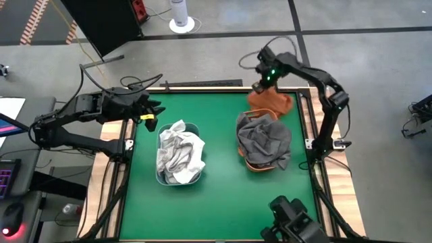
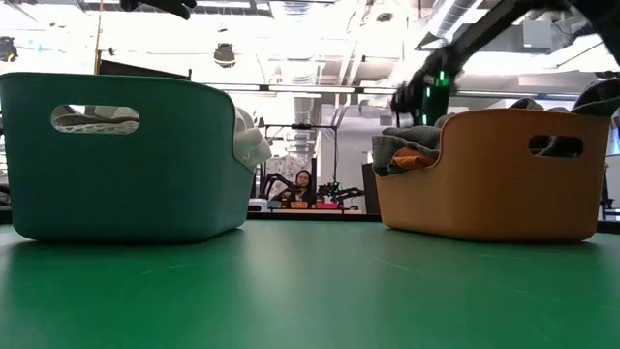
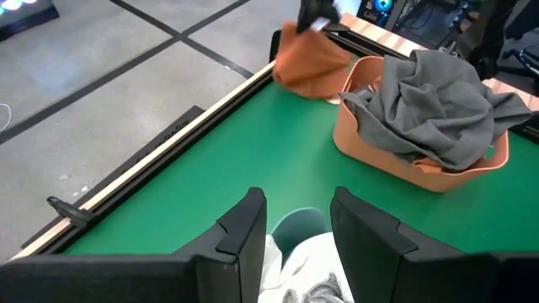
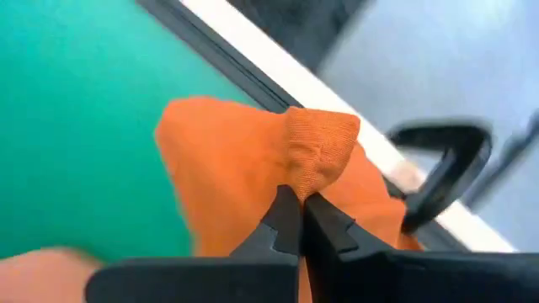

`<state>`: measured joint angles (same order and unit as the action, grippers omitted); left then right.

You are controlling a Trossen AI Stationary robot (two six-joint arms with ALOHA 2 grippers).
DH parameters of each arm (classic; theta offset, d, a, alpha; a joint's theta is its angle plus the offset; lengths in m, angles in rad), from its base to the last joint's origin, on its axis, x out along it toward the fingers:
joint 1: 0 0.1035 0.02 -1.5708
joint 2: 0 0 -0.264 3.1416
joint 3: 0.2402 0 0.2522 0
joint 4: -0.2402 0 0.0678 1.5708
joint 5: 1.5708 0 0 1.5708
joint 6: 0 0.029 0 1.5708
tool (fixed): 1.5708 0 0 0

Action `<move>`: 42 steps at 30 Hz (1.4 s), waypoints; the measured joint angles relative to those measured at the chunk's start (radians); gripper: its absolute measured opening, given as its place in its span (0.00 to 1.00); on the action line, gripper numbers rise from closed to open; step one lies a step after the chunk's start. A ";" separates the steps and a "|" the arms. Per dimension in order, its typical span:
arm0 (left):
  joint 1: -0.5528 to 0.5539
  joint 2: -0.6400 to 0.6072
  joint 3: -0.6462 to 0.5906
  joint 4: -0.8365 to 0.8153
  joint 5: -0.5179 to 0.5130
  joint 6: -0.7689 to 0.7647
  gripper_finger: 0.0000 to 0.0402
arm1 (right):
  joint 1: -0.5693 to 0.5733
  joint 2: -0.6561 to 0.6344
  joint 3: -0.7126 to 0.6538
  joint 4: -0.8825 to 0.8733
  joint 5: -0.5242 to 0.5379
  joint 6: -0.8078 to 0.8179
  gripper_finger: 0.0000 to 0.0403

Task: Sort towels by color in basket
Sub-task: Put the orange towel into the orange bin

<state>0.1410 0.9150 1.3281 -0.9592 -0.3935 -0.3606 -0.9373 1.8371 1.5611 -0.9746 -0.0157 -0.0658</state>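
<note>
A rust-orange towel [image 1: 273, 102] hangs from my right gripper [image 4: 301, 220], which is shut on it near the table's far right corner, just beyond the orange basket [image 1: 253, 165]. Dark grey towels [image 1: 264, 140] are heaped in that basket. White and light grey towels [image 1: 179, 153] fill the teal basket [image 2: 116, 160]. My left gripper [image 3: 299, 220] is open, hovering above the far left side of the teal basket and touching nothing. My right gripper pinches a bunched fold of the rust-orange towel [image 4: 318, 151] between its two fingers, coming from above. The towel hangs below the fingers, slack and spread out; whether its lower part rests on the table or basket rim I cannot tell.
The two baskets stand side by side on the green table [image 1: 219, 196], with bare green between them and along the near side. A wooden rail [image 1: 202, 84] with a black clamp [image 4: 442, 172] edges the far side. A person sits in the room beyond, in the low view.
</note>
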 joint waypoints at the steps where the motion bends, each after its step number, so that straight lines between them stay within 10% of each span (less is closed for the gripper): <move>1: 0.000 0.000 0.000 0.000 0.000 -0.002 0.31 | 0.007 -0.027 0.026 -0.025 -0.024 -0.016 0.05; 14: 0.000 0.001 0.000 0.173 -0.011 -0.019 0.31 | 0.181 -0.517 0.083 -0.143 -0.584 -0.087 0.05; 32: -0.001 0.084 0.000 0.342 -0.076 -0.170 0.31 | 0.417 -0.938 0.084 -0.117 -0.607 0.271 0.06; 42: -0.013 0.093 0.000 0.399 -0.079 -0.165 0.31 | 0.464 -0.874 -0.030 -0.352 -0.318 0.272 0.06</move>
<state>0.1284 1.0078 1.3281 -0.5602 -0.4725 -0.5255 -0.4735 0.9635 1.5308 -1.3270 -0.3340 0.2057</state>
